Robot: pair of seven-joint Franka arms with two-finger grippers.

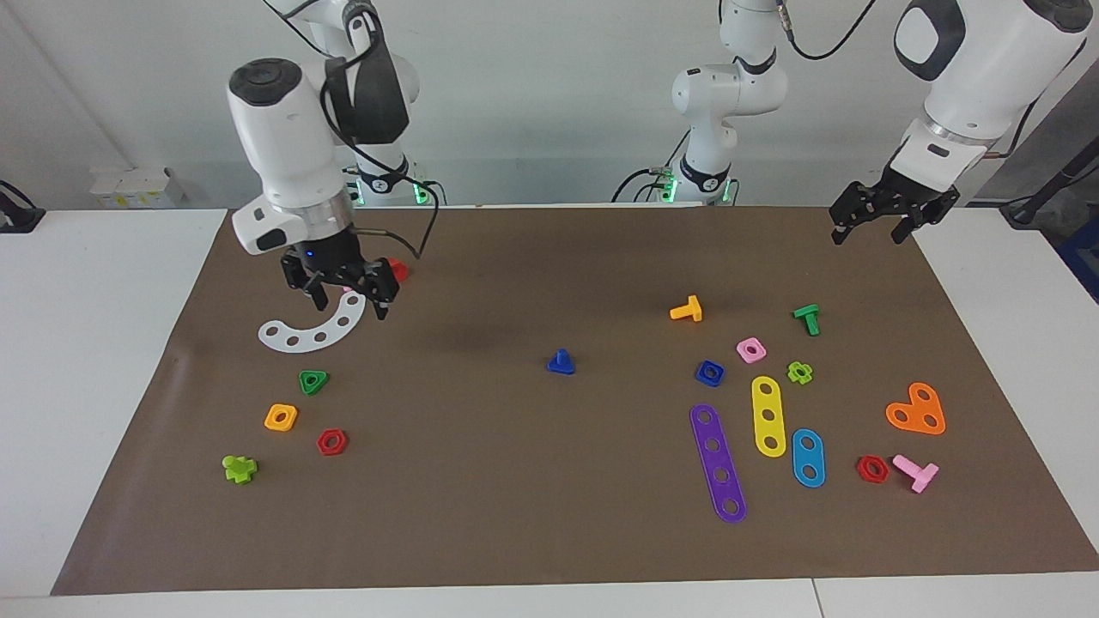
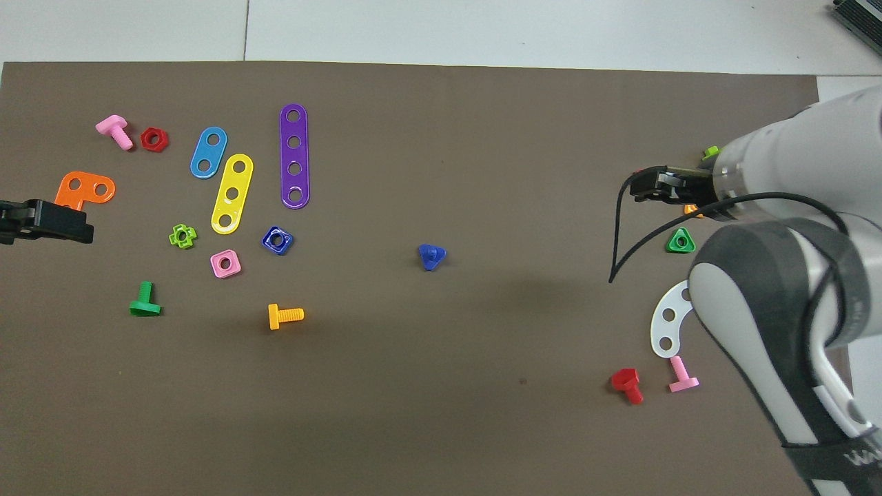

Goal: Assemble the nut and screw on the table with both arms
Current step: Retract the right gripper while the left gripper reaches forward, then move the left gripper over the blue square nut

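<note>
Screw (image 1: 560, 363), dark blue, stands alone on its triangular head at the middle of the brown mat (image 1: 532, 481), stem up. Nut (image 1: 709, 372), dark blue and square, lies at the screw's 3 o'clock in the facing view, just beside a pink square nut (image 1: 750, 349).

The facing view shows the right claw (image 1: 343, 292), wide and empty, over a white curved strip (image 1: 314, 328); overhead, it shows too. Left claw (image 1: 889, 215) waits, wide and empty, over the mat's corner at 2 o'clock.

White surface (image 1: 94, 360) borders the mat; a pale wall rises at 12 o'clock.
</note>
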